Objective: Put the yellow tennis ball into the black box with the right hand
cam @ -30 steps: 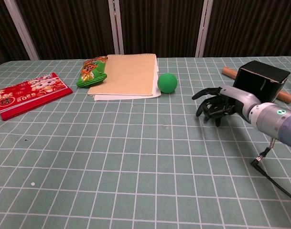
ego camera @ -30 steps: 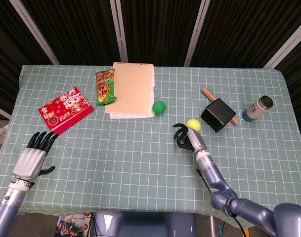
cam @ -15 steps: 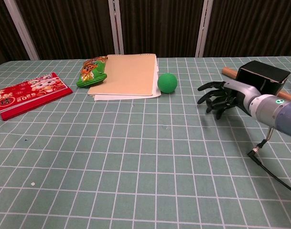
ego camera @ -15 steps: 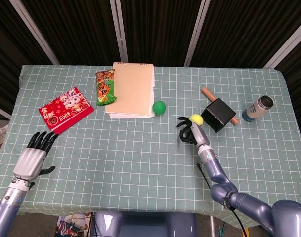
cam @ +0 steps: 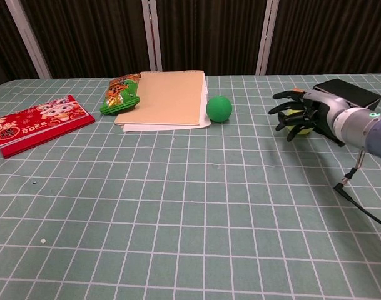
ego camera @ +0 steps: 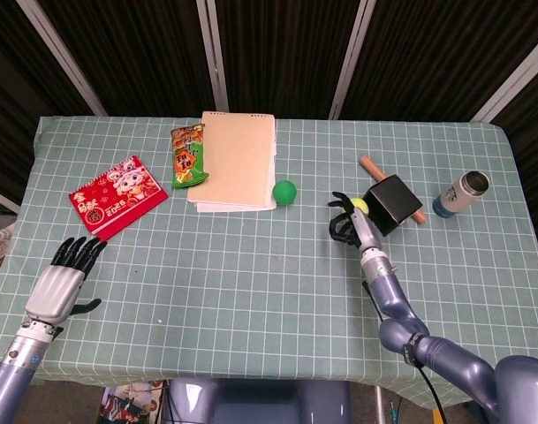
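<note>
My right hand (cam: pixel 303 112) pushes the yellow tennis ball (cam: pixel 298 123) along the table. The black box (ego camera: pixel 389 205) sits just to the right of my hand

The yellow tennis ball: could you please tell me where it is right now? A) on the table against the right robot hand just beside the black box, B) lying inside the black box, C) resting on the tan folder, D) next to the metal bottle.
A: the yellow tennis ball sits on the table against the right robot hand, just left of the black box and not yet inside it.
</note>
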`<state>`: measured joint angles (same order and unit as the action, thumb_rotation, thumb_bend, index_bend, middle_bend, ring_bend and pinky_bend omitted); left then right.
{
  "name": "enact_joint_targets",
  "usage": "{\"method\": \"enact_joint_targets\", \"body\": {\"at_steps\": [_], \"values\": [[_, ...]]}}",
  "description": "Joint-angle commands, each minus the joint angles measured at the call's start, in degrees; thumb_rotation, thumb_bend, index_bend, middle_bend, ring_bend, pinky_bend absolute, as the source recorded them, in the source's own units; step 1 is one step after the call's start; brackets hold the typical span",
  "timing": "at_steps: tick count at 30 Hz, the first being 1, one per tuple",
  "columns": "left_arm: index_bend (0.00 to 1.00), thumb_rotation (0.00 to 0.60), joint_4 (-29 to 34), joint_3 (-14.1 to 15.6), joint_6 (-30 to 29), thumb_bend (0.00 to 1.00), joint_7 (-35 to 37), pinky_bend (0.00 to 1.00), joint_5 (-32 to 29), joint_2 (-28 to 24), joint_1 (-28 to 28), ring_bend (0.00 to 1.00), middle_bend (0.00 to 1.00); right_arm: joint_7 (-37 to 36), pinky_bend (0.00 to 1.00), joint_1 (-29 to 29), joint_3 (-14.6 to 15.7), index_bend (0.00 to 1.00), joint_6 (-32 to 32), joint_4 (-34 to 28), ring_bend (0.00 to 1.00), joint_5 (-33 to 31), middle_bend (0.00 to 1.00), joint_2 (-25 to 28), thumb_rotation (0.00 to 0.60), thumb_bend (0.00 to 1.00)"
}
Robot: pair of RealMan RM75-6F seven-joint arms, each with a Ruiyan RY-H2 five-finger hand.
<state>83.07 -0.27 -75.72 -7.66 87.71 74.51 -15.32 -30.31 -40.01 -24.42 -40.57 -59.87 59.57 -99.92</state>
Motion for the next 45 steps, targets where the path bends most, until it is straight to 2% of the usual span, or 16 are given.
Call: {"method": "enact_joint_targets", "body": {"at_steps": [1, 6, 14, 22, 29, 45], "values": [[0.00, 0.600, 0.18, 0.10, 0.02, 0.09, 0.41, 0.00, 0.11, -0.16, -0.01, 0.00, 0.06, 0.61, 0.50, -0.03, -0.22, 0.09, 0.02, -0.21, 0.37, -0.74, 0.21, 0.26, 0.600, 0.64], [0.00, 0.600, 0.19, 0.19, 0.00, 0.09, 0.64, 0.00, 0.26, -0.32, -0.02, 0.00, 0.06, 1.74, 0.40, 0.09, -0.27, 0.08, 0.12, -0.54, 0.29, -2.15, 0.20, 0.50, 0.600, 0.65], [0.00, 0.600, 0.21, 0.27, -0.05, 0.09, 0.71, 0.00, 0.44, -0.35, -0.05, 0.00, 0.06, 3.94, 0.13, 0.29, 0.55, 0.07, 1.29, -1.58, 0.16, -4.30, 0.20, 0.67, 0.600, 0.65], [0.00, 0.600, 0.32, 0.31, -0.39, 0.09, 0.85, 0.00, 0.60, -0.49, 0.06, 0.00, 0.06, 5.10, 0.01, 0.19, 0.67, 0.07, 0.81, -2.18, 0.04, -4.18, 0.16, 1.00, 0.600, 0.64], [0.00, 0.600, 0.28, 0.40, -0.44, 0.09, 0.94, 0.00, 0.81, -0.51, 0.05, 0.00, 0.07, 5.54, 0.00, 0.29, 0.59, 0.05, 0.39, -2.41, 0.00, -3.86, 0.12, 1.85, 0.600, 0.65], [0.00, 0.600, 0.66, 0.58, -0.56, 0.09, 0.51, 0.00, 1.01, -0.47, 0.14, 0.00, 0.08, 6.05, 0.00, 0.26, 1.69, 0.05, 2.16, -0.96, 0.00, -2.72, 0.09, 3.72, 0.600, 0.65]]}}
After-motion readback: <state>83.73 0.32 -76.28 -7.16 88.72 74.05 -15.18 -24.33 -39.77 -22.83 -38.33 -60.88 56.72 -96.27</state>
